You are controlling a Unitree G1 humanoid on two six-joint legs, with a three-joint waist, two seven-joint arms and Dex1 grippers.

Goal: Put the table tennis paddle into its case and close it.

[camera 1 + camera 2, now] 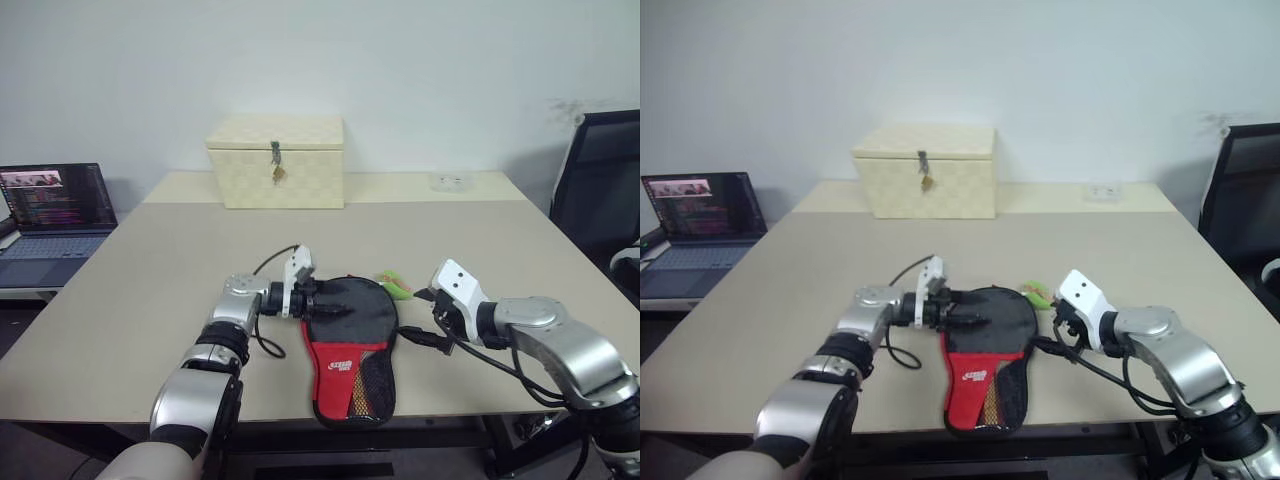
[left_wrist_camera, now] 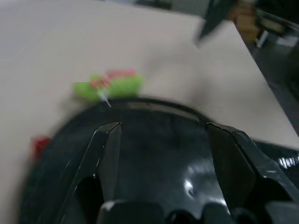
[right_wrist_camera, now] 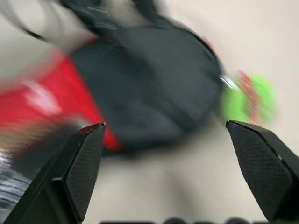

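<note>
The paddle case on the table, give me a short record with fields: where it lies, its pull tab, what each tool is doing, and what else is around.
case: black and red case flat near the table front edge
pull tab: green pull tab at its far right rim
left tool: open, over the case's round end
right tool: open, beside the case, holding nothing
behind: cream latched box
far left: open laptop

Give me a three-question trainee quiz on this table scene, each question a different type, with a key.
1. True or false: the case lies on the table between the two end effectors.
2. What lies by the case's rounded end? A) green pull tab B) scissors C) ball
3. Fill in: behind the case stands a cream latched ____.

Key: 1 true. 2 A. 3 box. The left end effector is over the case's rounded end; the right end effector is open beside it.
</note>
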